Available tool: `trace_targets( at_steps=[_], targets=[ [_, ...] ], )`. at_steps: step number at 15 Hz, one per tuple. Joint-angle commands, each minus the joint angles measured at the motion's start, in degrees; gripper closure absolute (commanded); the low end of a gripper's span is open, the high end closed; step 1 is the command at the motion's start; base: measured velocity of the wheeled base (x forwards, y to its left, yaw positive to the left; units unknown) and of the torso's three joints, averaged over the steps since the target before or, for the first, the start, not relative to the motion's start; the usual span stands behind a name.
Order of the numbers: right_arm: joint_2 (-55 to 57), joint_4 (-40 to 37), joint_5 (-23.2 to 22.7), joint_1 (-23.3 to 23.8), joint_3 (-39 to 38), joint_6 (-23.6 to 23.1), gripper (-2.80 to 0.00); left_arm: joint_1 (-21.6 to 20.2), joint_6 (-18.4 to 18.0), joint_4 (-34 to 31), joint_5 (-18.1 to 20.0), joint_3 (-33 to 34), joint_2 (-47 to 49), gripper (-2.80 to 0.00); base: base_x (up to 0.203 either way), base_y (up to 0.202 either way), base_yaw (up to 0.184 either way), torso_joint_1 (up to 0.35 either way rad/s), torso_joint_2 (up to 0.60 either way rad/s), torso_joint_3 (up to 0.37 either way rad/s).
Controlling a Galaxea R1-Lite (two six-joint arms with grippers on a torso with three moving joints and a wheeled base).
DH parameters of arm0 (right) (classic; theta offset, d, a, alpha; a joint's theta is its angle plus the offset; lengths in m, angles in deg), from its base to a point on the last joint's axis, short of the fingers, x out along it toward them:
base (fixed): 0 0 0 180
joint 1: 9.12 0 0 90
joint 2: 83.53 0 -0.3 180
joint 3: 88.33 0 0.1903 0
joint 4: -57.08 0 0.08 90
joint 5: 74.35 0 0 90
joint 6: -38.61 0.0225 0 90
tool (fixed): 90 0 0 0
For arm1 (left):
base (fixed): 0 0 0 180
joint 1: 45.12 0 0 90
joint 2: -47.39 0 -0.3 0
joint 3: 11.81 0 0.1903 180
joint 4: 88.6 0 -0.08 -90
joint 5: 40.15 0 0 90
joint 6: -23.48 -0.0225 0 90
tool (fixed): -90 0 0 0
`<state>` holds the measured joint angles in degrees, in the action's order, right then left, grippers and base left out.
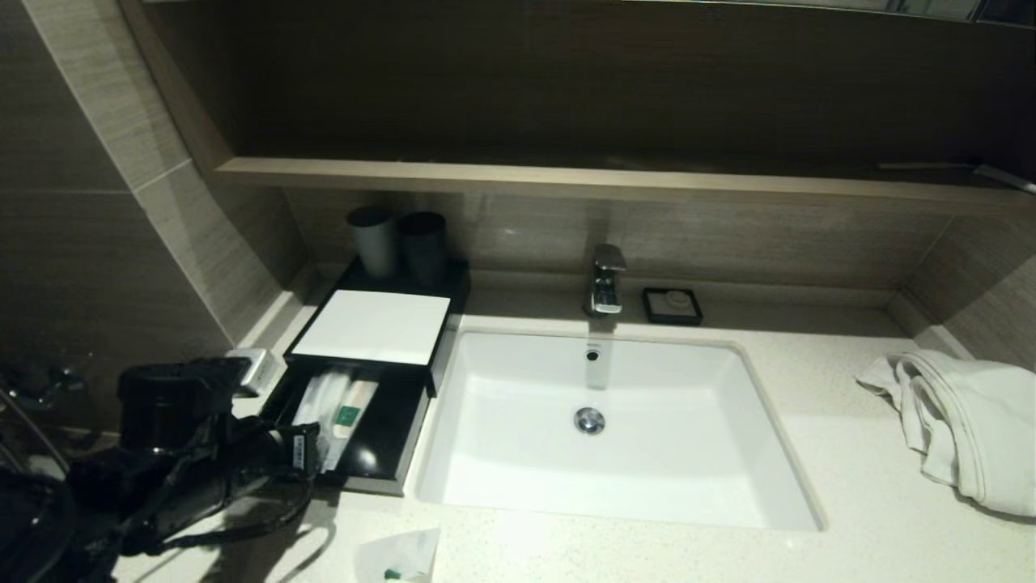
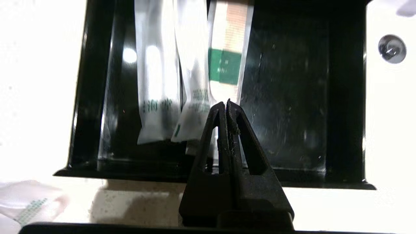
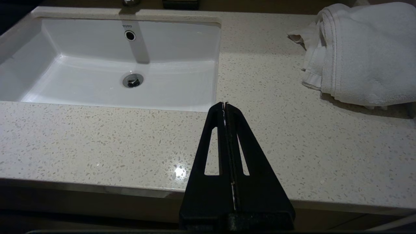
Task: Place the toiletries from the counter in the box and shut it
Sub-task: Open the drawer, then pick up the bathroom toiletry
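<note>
The black box (image 1: pixel 441 344) with a white top panel stands left of the sink, its drawer (image 1: pixel 388 437) pulled out. Three toiletries sachets (image 2: pixel 156 81) lie lengthwise in the drawer's left half, one with a green band (image 2: pixel 226 65). My left gripper (image 2: pixel 226 103) is shut with nothing between its fingers. It hovers over the drawer's front edge, tips by the near ends of the sachets. Another sachet (image 1: pixel 401 557) lies on the counter (image 1: pixel 647 551) in front of the box, also seen in the left wrist view as a crinkly sachet (image 2: pixel 29 201). My right gripper (image 3: pixel 225 104) is shut and empty above the counter's front edge.
The white sink (image 1: pixel 696 478) is inset right of the box, with a faucet (image 1: pixel 605 279) and a small black soap dish (image 1: pixel 672 305) behind it. Two grey cups (image 1: pixel 396 241) stand on the back of the box's top. A white towel (image 1: pixel 963 421) lies at the far right.
</note>
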<state>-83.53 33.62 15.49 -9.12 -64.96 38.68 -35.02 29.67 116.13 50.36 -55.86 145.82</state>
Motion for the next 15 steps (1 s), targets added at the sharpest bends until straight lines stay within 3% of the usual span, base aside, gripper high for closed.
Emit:
trace_targets(
  at_steps=[1, 5, 10, 12, 15],
  targets=[
    [0.0, 0.0, 0.0, 0.0, 0.0, 0.0, 0.0, -0.1, 0.0, -0.1, -0.1, -1.2, -1.6, 0.0, 0.0, 0.0, 0.0, 0.0, 0.0, 0.0],
    [0.0, 0.0, 0.0, 0.0, 0.0, 0.0, 0.0, 0.5, 0.2, -10.5, 0.7, -4.4, -9.4, 0.0, 0.0, 0.0, 0.0, 0.0, 0.0, 0.0],
    [0.0, 0.0, 0.0, 0.0, 0.0, 0.0, 0.0, 9.7, 0.3, -21.9, 0.9, -8.0, -14.1, 0.0, 0.0, 0.0, 0.0, 0.0, 0.0, 0.0],
    [0.0, 0.0, 0.0, 0.0, 0.0, 0.0, 0.0, 10.5, 0.6, -23.2, 0.9, -8.7, -13.9, 0.0, 0.0, 0.0, 0.0, 0.0, 0.0, 0.0],
    [0.0, 0.0, 0.0, 0.0, 0.0, 0.0, 0.0, 15.0, 0.6, -28.9, 0.9, -9.0, -14.7, 0.0, 0.0, 0.0, 0.0, 0.0, 0.0, 0.0]
  ],
)
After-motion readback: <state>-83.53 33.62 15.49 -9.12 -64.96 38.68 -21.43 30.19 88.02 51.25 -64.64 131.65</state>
